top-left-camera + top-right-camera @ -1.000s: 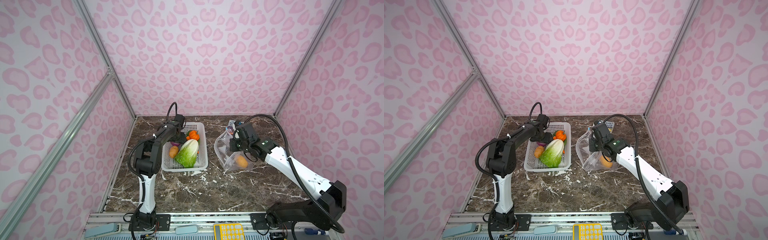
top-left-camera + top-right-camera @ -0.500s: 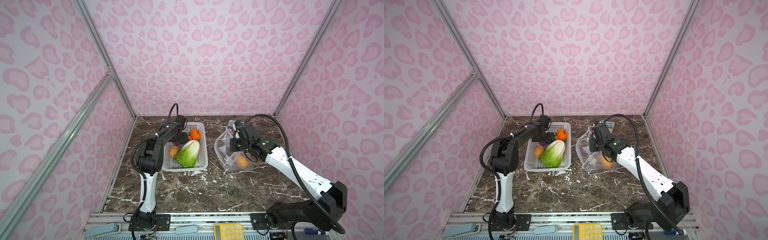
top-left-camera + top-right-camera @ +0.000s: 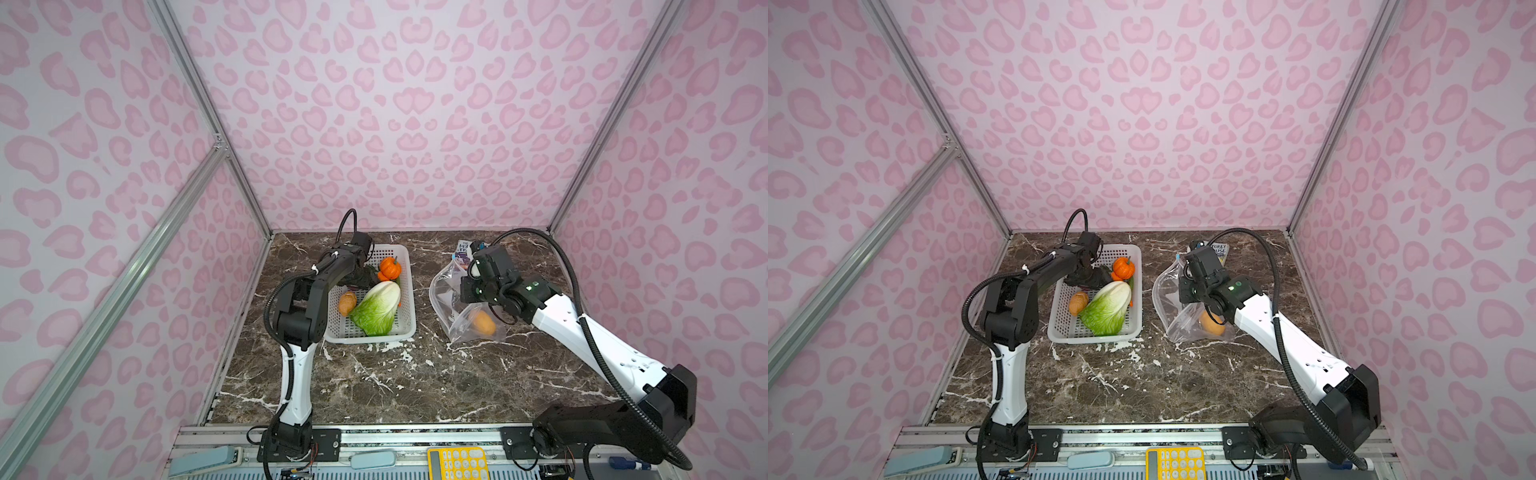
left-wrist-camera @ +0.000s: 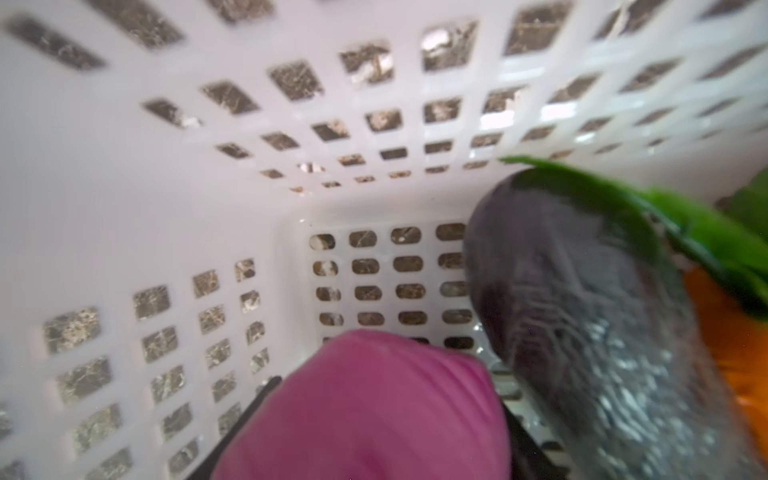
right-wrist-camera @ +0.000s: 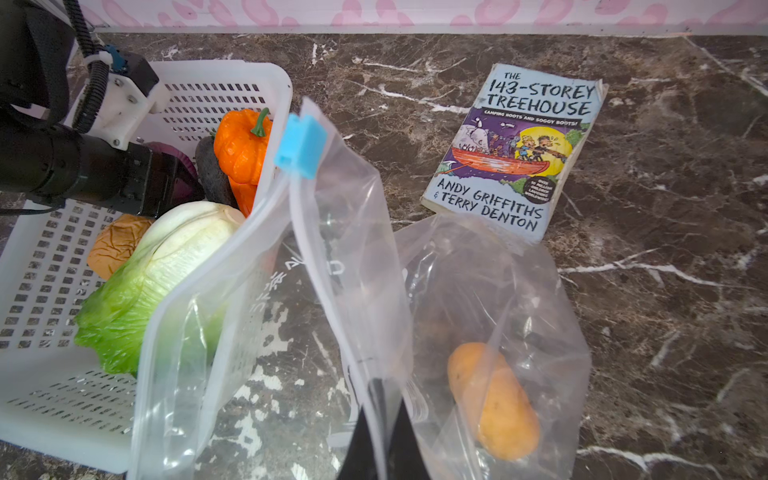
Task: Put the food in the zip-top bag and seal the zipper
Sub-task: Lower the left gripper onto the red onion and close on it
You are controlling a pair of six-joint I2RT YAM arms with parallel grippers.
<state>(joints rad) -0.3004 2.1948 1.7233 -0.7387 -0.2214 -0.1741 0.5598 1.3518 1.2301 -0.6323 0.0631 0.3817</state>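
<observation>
Straddling the onion point(image 4: 365, 411) in the left basket point(image 3: 370, 338), left jaws' hold is unclear; right jaws are clamping the bag point(image 5: 365, 249) rim at right. Off-centre pinching could squirt the onion free.

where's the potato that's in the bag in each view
In a top view: potato low inside the bag, right of the white basket.
In a top view: same place.
Left wrist: not in it.
Right wrist: inside the bag, on the side away from the basket.
Shared landmark: the basket.
</observation>
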